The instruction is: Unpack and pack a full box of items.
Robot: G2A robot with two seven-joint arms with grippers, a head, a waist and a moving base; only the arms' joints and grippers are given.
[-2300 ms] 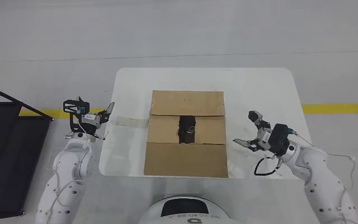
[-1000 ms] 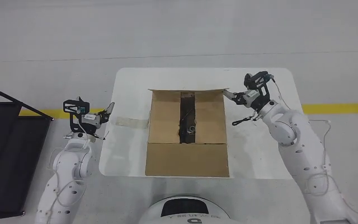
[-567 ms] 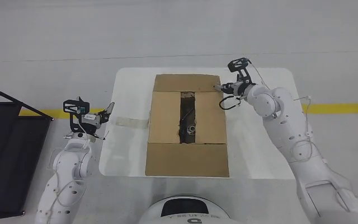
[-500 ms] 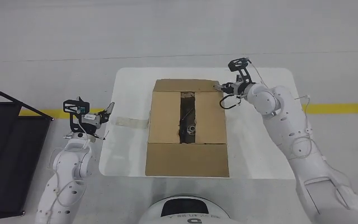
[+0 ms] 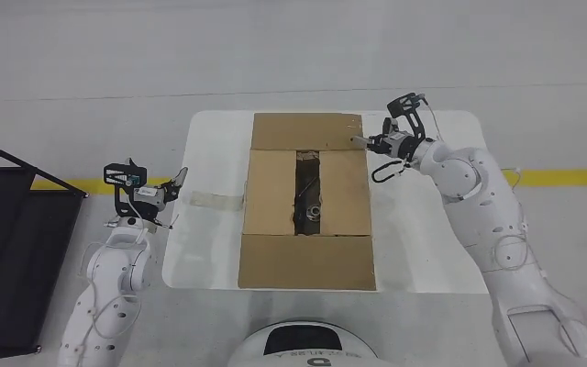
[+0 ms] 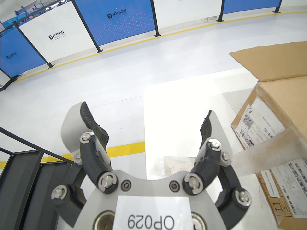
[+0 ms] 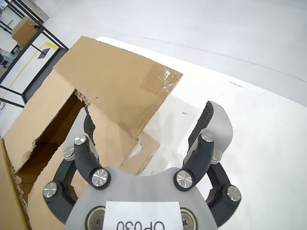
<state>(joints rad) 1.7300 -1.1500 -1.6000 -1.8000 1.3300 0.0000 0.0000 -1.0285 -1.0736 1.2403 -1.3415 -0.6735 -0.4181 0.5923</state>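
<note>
L tool (image 6: 146,111) wide open, empty | R tool (image 7: 147,111) open, empty, by box (image 5: 271,197) flap

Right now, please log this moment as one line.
box: on table | far flap: folded out | side flaps: closed, gap between | right claw: open, at far flap's corner | left claw: open, at table's left edge

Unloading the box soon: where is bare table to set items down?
Widest bare patch: the right side of the table, between the box and the right edge, nearer the robot than the right gripper. Smaller patches lie left of the box, either side of the pale strip. The middle is crowded: the box's flaps reach far and near edges.
</note>
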